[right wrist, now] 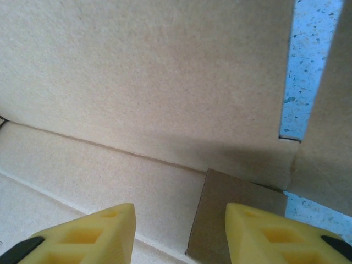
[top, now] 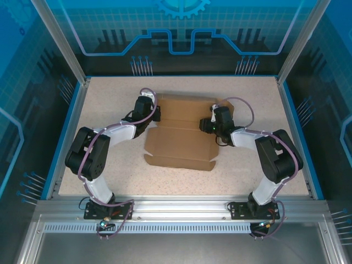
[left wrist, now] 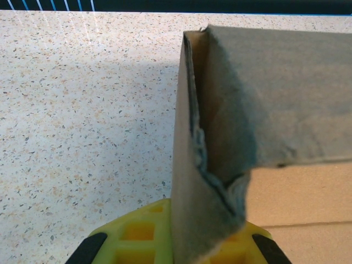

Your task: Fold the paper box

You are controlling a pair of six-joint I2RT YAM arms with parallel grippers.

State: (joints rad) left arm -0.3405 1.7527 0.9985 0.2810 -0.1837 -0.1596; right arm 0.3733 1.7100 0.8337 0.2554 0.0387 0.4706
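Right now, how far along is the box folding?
Done: the box seems to have its far wall raised, while its near panels lie flat. In hand: the left gripper is shut on an upright side flap at the far-left corner, and the right gripper is open near a small tab. Left: the other walls and closing the lid.

The left arm [top: 94,153] and right arm [top: 275,155] bend at the elbow, reaching inward. The left pincer [left wrist: 179,242] clamps a flap of the paper box [left wrist: 275,82]; the right pincer [right wrist: 180,220] holds its yellow fingers apart.
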